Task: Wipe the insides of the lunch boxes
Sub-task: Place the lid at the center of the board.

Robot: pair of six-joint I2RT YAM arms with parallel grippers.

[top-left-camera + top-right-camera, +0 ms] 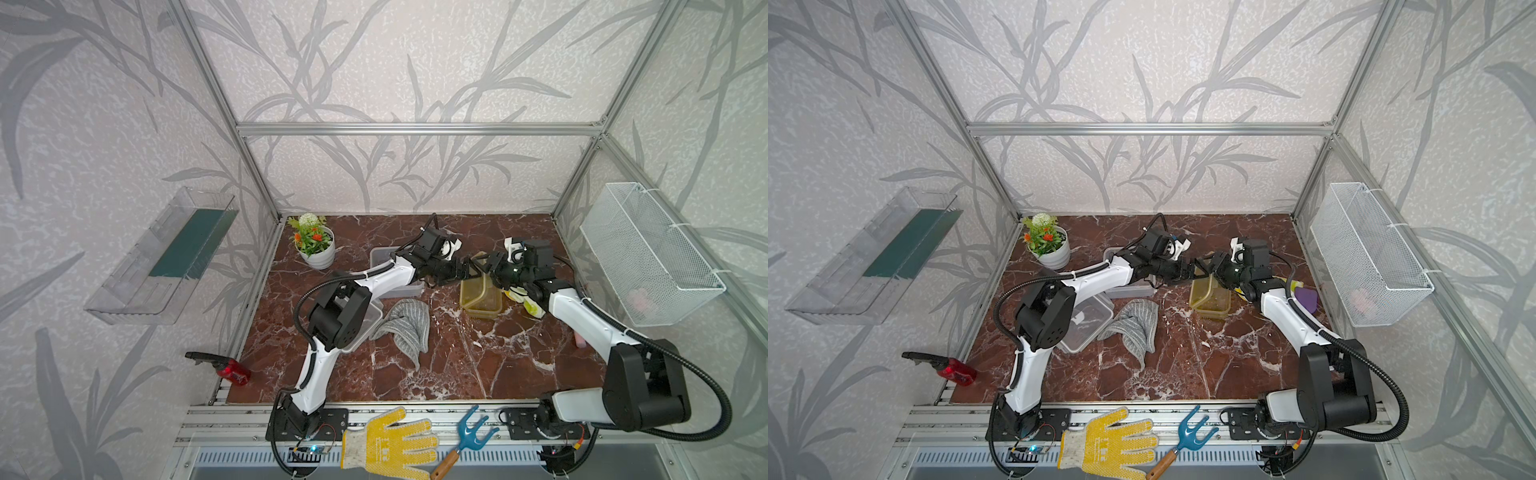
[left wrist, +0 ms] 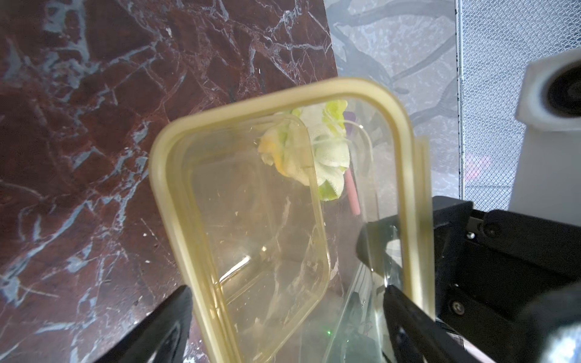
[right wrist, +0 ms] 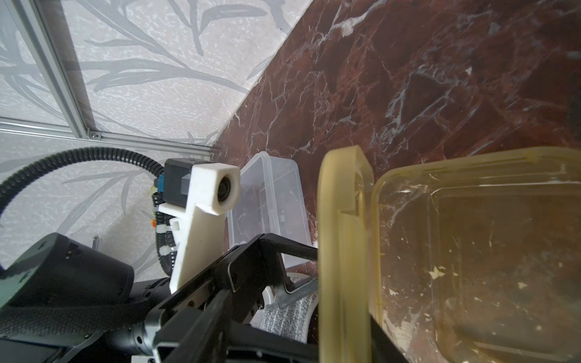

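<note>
Left fingers (image 2: pixel 169 323): spread wide, one at each long side of the amber lid (image 2: pixel 245 220). Whether they pressed it or only flanked it could not be told.
Right fingers (image 2: pixel 452 220): partly closed astride the lid's thick rim, one on each face. Whether they actually touched it could not be told.
Amber lid: stood on edge between the two sets of fingers, beyond the grey cloth (image 1: pixel 409 328) and to its right.
Amber lunch box (image 1: pixel 482 297): sat open on the desk (image 1: pixel 457 365), to the right of the grey cloth and apart from it. Pale crumbs lay on its floor.
Clear lunch box (image 3: pixel 267 201): sat open just beyond the grey cloth, partly under the left arm.
Clear lid (image 1: pixel 1088 322): lay against the cloth's left edge and carried a small white sticker.
Yellow-white rag (image 2: pixel 320 151): lay farther right of the cloth than the amber box.
Handling, as judged: the lid looked light, thin and glossy, so it would likely flex and slip if pinched on its flat panel. The box looked equally light and would likely skate on the polished desk under a wiping push.
Where to hold, as judged: the lid by its thickened rim. The box by a wall or rim corner, with one set of fingers steadying it while the other works the cloth inside.
</note>
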